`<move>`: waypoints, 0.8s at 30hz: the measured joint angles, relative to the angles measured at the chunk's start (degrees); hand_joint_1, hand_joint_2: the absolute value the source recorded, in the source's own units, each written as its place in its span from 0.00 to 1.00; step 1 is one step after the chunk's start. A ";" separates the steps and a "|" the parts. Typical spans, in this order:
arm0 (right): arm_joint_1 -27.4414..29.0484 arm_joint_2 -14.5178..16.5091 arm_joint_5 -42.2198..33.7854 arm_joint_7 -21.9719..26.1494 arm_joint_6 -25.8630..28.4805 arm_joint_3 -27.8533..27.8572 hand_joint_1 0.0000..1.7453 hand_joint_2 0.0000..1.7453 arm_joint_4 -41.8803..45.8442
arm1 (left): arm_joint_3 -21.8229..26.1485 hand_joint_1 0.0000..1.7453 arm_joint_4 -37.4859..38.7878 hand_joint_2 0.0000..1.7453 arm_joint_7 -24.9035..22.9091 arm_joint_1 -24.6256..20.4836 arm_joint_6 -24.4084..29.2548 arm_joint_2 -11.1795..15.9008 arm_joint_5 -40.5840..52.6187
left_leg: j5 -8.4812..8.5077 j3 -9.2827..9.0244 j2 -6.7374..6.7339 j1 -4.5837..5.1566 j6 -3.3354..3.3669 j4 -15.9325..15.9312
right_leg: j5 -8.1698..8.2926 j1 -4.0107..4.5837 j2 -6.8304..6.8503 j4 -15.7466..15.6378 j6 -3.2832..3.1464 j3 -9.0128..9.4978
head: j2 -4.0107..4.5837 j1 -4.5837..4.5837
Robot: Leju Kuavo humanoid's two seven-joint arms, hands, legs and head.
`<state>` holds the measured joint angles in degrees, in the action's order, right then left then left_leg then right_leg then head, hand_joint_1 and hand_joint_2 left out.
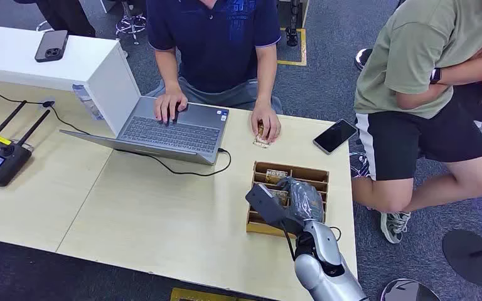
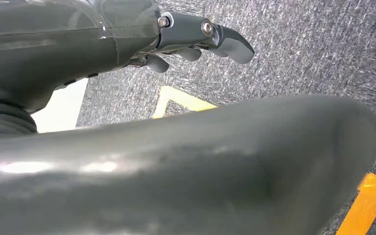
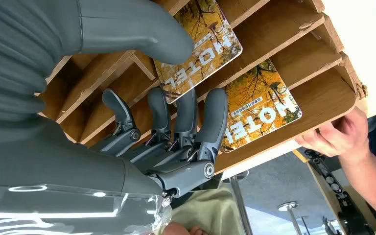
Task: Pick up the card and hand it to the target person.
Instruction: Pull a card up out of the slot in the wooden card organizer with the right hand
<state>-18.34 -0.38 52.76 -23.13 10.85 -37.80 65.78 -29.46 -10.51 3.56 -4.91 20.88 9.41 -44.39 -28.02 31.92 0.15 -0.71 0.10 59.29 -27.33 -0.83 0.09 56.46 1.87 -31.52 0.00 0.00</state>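
The right hand (image 3: pixel 176 142) reaches into the rack (image 1: pixel 317 174) at 5 o'clock on the table (image 1: pixel 163 213), fingers spread, thumb on a card (image 3: pixel 210 44). It grips nothing yet. The left hand (image 2: pixel 196 41) hangs over carpet, fingers loosely curled, holding nothing.

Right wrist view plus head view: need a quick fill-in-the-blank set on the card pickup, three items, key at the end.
1. The right hand reaches into a wooden ____ with slots.
2. The cards in it carry the printed word ____.
3. The person in the dark blue shirt has one hand on an open ____.

Missing words: rack; HOTEL; laptop
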 joint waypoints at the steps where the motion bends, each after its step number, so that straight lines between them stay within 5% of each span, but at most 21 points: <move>1: 0.00 -0.04 -0.02 -0.01 -0.02 -0.04 0.54 1.00 0.06 | 0.01 0.00 0.00 0.00 0.01 0.01 0.00 0.00 -0.01 | 0.01 -0.01 0.00 0.00 0.00 -0.01 | 0.01 0.00 -0.01 -0.01 -0.01 0.01 | 0.00 0.00; 9: -0.16 -0.44 -0.79 -0.51 0.08 -0.37 0.70 1.00 0.04 | 0.07 0.00 0.01 0.00 0.13 0.02 -0.04 0.10 0.03 | 0.02 -0.04 -0.01 -0.01 0.00 0.00 | 0.01 0.01 -0.03 0.00 -0.01 0.03 | 0.00 0.00; 14: -0.39 -0.56 -1.08 -0.42 0.66 -0.43 1.00 1.00 0.06 | 0.08 0.00 0.01 0.00 0.13 0.01 0.13 0.22 0.12 | 0.01 -0.07 -0.01 -0.01 0.00 0.00 | 0.00 0.01 -0.02 0.00 0.00 0.06 | 0.00 0.00; 23: -0.51 -0.46 -1.21 -0.33 1.09 -0.34 1.00 1.00 -0.12 | -0.44 0.00 0.09 0.00 0.02 -0.05 0.59 0.17 0.74 | 0.03 -0.04 -0.01 -0.01 0.01 0.00 | 0.02 0.01 -0.02 0.00 -0.01 0.05 | 0.00 0.00; 24: -0.52 -0.49 -1.21 -0.34 1.10 -0.32 1.00 1.00 -0.12 | -0.65 0.00 0.09 0.25 -0.06 -0.06 0.65 0.18 0.96 | 0.04 -0.04 -0.01 -0.01 0.01 -0.01 | 0.04 0.02 -0.02 -0.02 -0.02 0.05 | 0.00 0.00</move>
<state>-18.86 -0.87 51.55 -23.47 11.95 -38.13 65.66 -30.11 -10.41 3.50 -4.97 21.54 9.59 -43.43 -27.98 31.88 0.14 -0.73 0.11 59.27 -27.29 -0.81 0.07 56.43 1.85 -31.47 0.00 0.00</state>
